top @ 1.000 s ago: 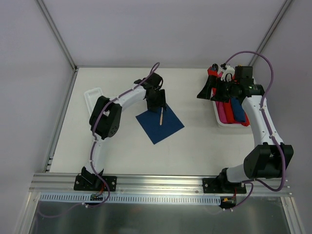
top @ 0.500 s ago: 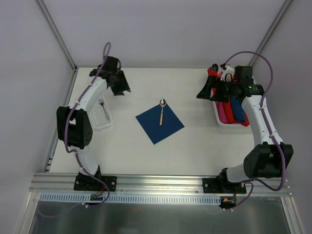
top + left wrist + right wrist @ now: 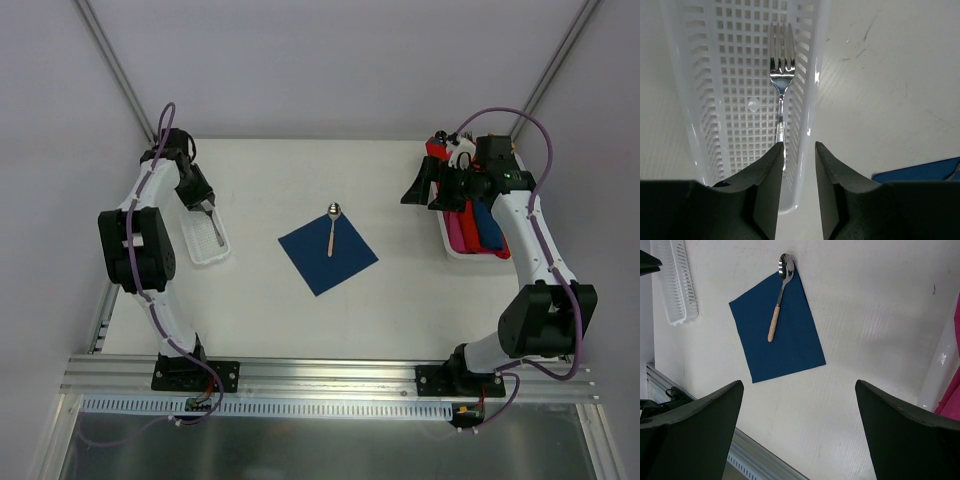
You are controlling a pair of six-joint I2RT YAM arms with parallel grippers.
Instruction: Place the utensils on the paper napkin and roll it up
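Swung away from the napkin (image 3: 328, 262) since a second ago, the left pincer (image 3: 799, 147) now hangs low over the near end of a white basket (image 3: 730, 75), and its jaws have drawn closer together. They stand a slim gap apart with nothing visibly between them, so no hold yet. Straight ahead of it lies the fork (image 3: 781, 65), tines pointing away. Its handle runs down to the inner edge of the left finger rather than down the middle of the gap, and is in plain view.

A good pick probably calls for a small nudge to the left, so that the handle sits centred and the other finger clears the basket's wall. Then descend, close firmly and lift straight up. The napkin lies well apart to this pincer's right on the tabletop (image 3: 400, 300), with the spoon (image 3: 331, 228) resting on it. The fork should be laid beside the spoon, parallel to it.

The right pincer (image 3: 799, 387) hovers fully spread, empty.
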